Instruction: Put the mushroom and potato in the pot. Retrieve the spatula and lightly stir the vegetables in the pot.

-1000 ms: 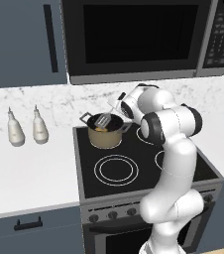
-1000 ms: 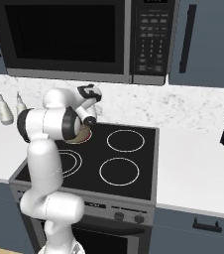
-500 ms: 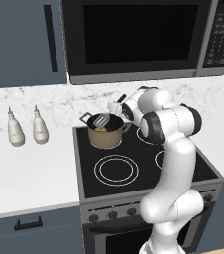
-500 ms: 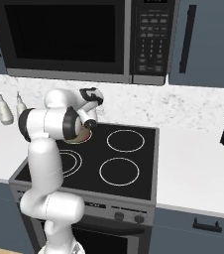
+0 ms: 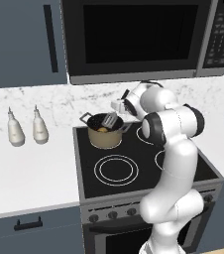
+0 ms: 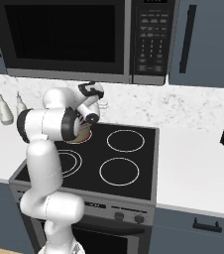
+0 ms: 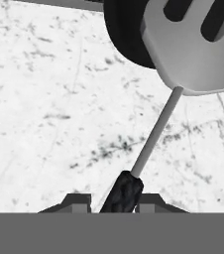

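- Marbled bench and black stovetop (image 5: 134, 173) under a microwave; the pot (image 5: 104, 135) sits on the rear left burner.
- Potato (image 5: 102, 130) shows inside it; mushroom not discernible.
- Tool (image 7: 113, 203) has the spatula's black handle between its fingers; clamped or slackening, cannot tell.
- Spatula (image 5: 111, 119): head over the pot.
- Advice: stir gently, head low, clear of the rim.
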Controlling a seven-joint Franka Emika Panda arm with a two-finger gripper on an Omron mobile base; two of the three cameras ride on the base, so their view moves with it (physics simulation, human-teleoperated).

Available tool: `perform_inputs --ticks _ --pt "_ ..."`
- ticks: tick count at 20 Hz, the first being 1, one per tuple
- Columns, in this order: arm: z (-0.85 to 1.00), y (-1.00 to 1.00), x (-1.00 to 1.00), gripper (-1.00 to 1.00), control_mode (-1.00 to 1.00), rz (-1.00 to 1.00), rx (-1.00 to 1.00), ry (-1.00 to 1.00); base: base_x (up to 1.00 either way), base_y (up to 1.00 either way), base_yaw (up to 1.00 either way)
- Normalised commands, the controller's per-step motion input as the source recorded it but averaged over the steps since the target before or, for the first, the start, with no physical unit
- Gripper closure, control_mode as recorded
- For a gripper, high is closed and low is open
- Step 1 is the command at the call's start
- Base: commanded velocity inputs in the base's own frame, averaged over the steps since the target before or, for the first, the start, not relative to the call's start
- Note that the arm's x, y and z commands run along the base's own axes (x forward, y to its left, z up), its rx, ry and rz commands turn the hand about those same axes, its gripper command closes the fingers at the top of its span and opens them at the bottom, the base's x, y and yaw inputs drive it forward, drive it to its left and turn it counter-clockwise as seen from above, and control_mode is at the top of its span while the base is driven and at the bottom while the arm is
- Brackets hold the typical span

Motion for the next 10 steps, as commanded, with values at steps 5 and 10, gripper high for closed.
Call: perform_inputs --ticks 5,10 --pt "0.01 -0.04 -0.14 1.0 -1.0 0.0 -0.18 0.0 0.0 0.0 0.0" --pt "-0.11 0.03 -0.33 1.0 -1.0 0.0 -0.07 0.01 0.0 0.0 0.0"
